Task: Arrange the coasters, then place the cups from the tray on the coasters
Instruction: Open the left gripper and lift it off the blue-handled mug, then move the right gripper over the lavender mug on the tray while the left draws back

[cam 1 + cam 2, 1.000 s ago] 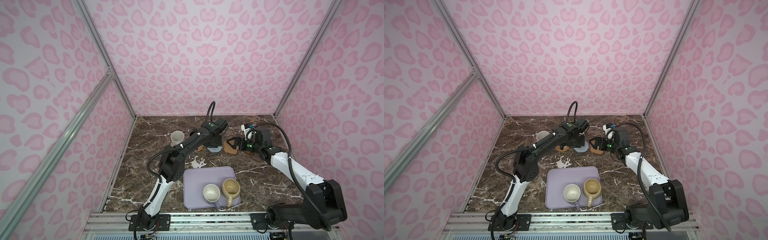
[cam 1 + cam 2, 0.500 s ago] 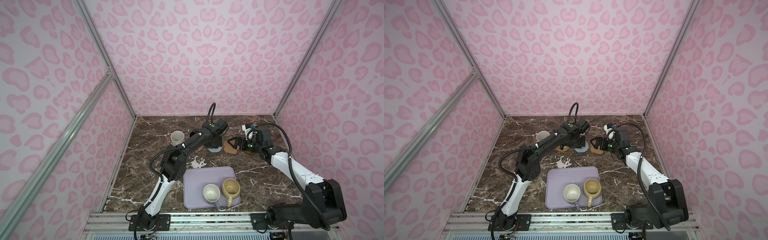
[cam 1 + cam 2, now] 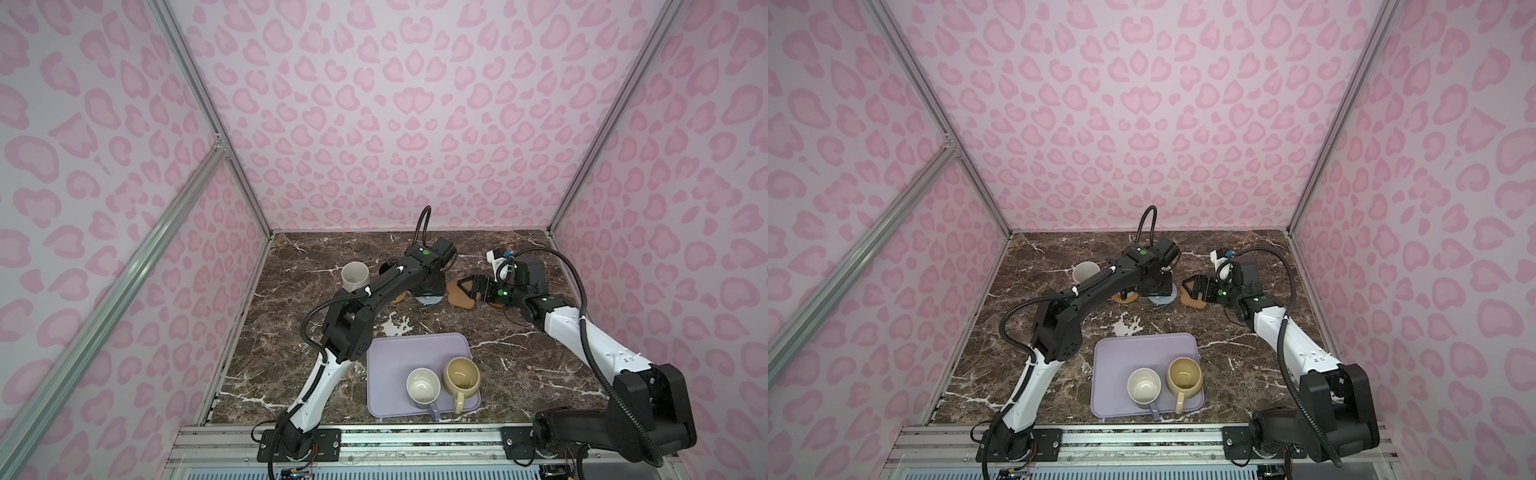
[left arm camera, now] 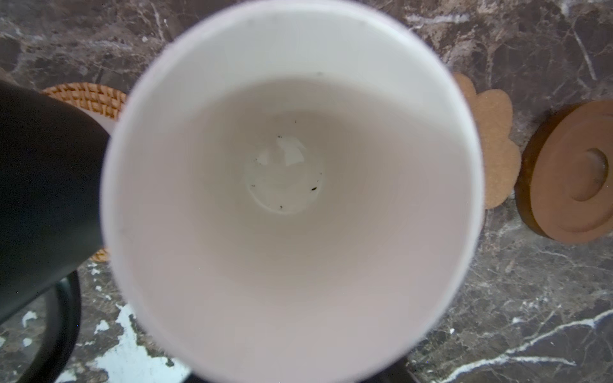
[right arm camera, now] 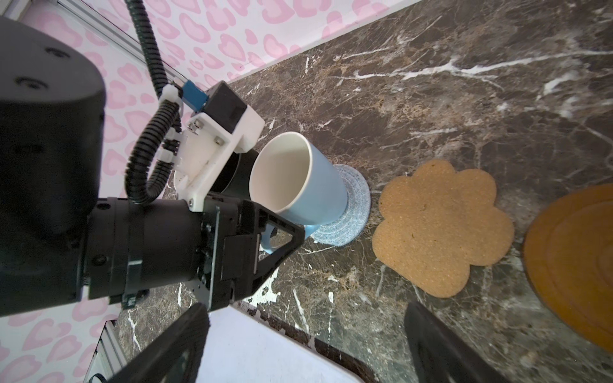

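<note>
Nearest, well back from both pincers, the purple tray [image 3: 395, 357] lies flat on the tabletop [image 3: 523, 365]. The tabletop is dark brown stone with thin white cracks and one white patch [image 3: 395, 328]. Two cups stand side by side on the tray: the grey-purple cup [image 3: 423, 390] and the wide yellow cup [image 3: 461, 375].

Farther on, the left pincer [image 5: 277, 232] sits at the handle of the light blue cup [image 5: 308, 185]. That cup stands on the grey-blue coaster [image 5: 355, 212]. I cannot tell if the pincer grips.

The right pincer [image 3: 468, 286] is wide open over the tan flower coaster [image 3: 459, 298] and holds nothing. The brown coaster [image 4: 570, 179] lies just beside that one, away from the left pincer.

On the left pincer's other side, the black cup [image 4: 43, 199] stands on the orange coaster [image 4: 86, 96], with the white cup [image 3: 355, 277] beyond.

Behind everything rise pink walls [image 3: 395, 124] with darker pink spots and silver metal bars [image 3: 220, 143].
</note>
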### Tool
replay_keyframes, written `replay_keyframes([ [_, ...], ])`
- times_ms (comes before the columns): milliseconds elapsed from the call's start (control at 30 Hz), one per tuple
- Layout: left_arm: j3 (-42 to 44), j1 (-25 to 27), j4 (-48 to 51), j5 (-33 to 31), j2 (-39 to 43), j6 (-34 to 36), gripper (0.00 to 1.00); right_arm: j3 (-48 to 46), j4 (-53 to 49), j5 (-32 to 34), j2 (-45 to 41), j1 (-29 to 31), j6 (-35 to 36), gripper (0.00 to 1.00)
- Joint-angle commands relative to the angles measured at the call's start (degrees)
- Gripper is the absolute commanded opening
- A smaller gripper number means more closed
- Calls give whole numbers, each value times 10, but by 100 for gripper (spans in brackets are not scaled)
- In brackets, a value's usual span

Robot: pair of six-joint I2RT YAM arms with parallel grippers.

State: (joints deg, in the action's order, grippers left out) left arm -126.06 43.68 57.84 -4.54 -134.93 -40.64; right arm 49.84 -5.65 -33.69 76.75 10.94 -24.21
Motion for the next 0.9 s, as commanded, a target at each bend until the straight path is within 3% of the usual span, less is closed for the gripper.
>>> replay_keyframes([
  [0,26,1,-19,2,23,-2,67,-3,7,-11,0,0,2,94],
  [100,45,1,-30,0,44,-1,91,-4,9,-11,2,0,0,94],
  [167,55,1,-37,-1,62,-1,98,-4,9,-10,2,0,0,94],
  [433,181,5,-134,10,202,-4,98,-6,2,8,-11,0,-3,98],
  [733,349,6,-208,38,378,-15,98,6,-98,24,-54,17,28,98],
  [867,425,5,-226,42,466,-13,98,30,-189,107,-77,83,47,98],
])
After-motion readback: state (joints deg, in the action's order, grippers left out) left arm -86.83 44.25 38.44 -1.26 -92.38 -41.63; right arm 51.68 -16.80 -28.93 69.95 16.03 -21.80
